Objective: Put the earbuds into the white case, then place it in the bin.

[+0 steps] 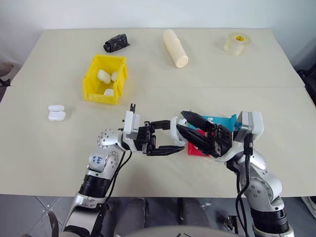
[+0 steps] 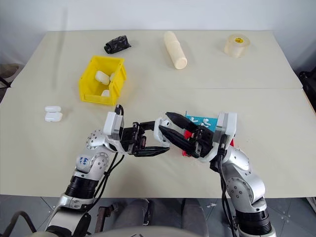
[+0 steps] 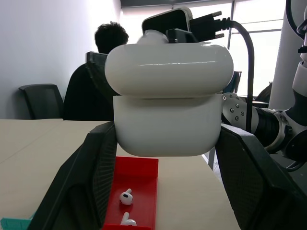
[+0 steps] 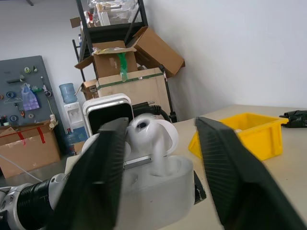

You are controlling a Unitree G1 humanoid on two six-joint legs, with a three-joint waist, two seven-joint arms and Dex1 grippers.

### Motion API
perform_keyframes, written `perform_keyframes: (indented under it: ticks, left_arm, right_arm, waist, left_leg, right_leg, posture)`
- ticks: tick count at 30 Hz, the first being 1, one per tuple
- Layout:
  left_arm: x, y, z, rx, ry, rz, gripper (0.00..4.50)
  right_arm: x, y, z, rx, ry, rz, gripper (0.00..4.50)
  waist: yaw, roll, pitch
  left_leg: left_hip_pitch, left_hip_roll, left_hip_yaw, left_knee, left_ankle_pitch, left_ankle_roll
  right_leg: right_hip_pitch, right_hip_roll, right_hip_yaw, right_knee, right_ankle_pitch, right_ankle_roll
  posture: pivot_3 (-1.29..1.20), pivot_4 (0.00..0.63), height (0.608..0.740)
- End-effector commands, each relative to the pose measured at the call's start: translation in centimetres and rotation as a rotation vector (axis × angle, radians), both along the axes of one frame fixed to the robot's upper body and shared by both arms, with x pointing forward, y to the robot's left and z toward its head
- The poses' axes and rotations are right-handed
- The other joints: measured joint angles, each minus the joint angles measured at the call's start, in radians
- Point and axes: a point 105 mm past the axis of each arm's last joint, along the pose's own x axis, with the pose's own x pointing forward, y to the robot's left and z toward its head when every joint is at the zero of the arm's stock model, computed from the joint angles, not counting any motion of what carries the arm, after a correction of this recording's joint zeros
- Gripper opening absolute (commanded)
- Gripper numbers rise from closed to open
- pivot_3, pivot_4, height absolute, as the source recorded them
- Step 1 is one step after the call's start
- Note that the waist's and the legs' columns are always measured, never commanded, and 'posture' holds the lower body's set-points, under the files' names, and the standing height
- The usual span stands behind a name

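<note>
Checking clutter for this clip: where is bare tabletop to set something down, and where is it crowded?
Free: the stretch between the tape roll and the teal tray, and the near left, below the open spare case. Crowded: mid-front, where the left gripper holds the white case against the right gripper over the red tray.

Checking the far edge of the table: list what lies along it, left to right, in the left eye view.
Crumpled black object → cream cylinder → roll of clear tape.
</note>
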Motion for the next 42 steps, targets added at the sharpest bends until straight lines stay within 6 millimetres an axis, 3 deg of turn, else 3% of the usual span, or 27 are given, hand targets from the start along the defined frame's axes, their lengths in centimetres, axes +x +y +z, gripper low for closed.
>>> perform_keyframes:
  ticks: [1, 4, 8, 23, 35, 39, 42]
  left_arm:
    - [-0.9, -0.5, 2.5, -0.093, -0.1, -0.024, 2.76]
    - [-0.9, -0.5, 2.5, -0.094, -0.1, -0.021, 2.76]
    - [-0.8, -0.4, 2.4, -0.093, -0.101, -0.014, 2.76]
    - [-0.4, 2.1, 0.1, 0.015, -0.078, 0.075, 2.76]
    - [-0.4, 1.9, -2.0, 0.173, -0.177, 0.135, 2.76]
    - [0.4, 1.6, -2.6, 0.254, -0.179, 0.195, 2.76]
    - [1.0, 1.5, -3.1, 0.351, -0.183, 0.23, 2.76]
  right_arm:
    - [-0.3, 0.7, -1.6, -0.05, 0.091, 0.064, 3.53]
    - [-0.3, 0.6, -1.6, -0.064, 0.081, 0.062, 4.47]
    - [-0.3, 0.1, -1.1, -0.071, 0.055, 0.049, 4.47]
    - [-0.4, -8.3, -1.0, -0.292, 0.019, -0.199, 4.47]
    - [-2.3, -18.6, -5.4, -0.717, 0.085, -0.412, 4.47]
    - [-2.6, -20.1, -6.0, -0.738, 0.114, -0.469, 4.47]
    - [-3.0, -19.9, -6.1, -0.77, 0.124, -0.454, 4.47]
  waist:
    - [0.0, 0.0, 0.0]
    - [0.001, 0.0, 0.0]
    - [0.001, 0.0, 0.0]
    - [0.003, 0.0, 0.0]
    - [0.006, -0.001, 0.0]
    - [0.004, 0.0, 0.0]
    - [0.004, 0.0, 0.0]
  left_leg:
    - [0.0, 0.0, 0.0, 0.0, 0.0, 0.0]
    - [0.0, 0.0, 0.0, 0.0, 0.0, 0.0]
    - [0.0, 0.0, 0.0, 0.0, 0.0, 0.0]
    - [-0.001, 0.0, 0.0, -0.001, 0.0, 0.0]
    - [0.0, -0.001, 0.002, -0.001, 0.0, 0.001]
    - [0.0, -0.001, 0.002, -0.001, 0.0, 0.001]
    - [0.002, 0.0, 0.003, -0.001, 0.0, 0.001]
  right_leg:
    - [0.0, 0.0, 0.0, 0.0, 0.0, 0.0]
    - [0.0, 0.0, 0.0, 0.0, 0.0, 0.0]
    - [0.0, 0.0, 0.0, -0.001, 0.0, 0.0]
    - [0.001, 0.0, -0.001, -0.003, 0.0, 0.0]
    - [0.002, 0.0, -0.001, -0.005, 0.0, 0.001]
    - [0.002, 0.0, 0.0, -0.004, 0.0, 0.001]
    - [0.002, 0.001, 0.001, -0.003, 0.0, 0.001]
  posture:
    - [0.0, 0.15, 0.74]
    - [0.0, 0.15, 0.74]
    - [0.0, 0.15, 0.74]
    - [0.0, 0.15, 0.74]
    - [0.0, 0.15, 0.74]
    - [0.0, 0.15, 0.74]
    - [0.0, 0.15, 0.74]
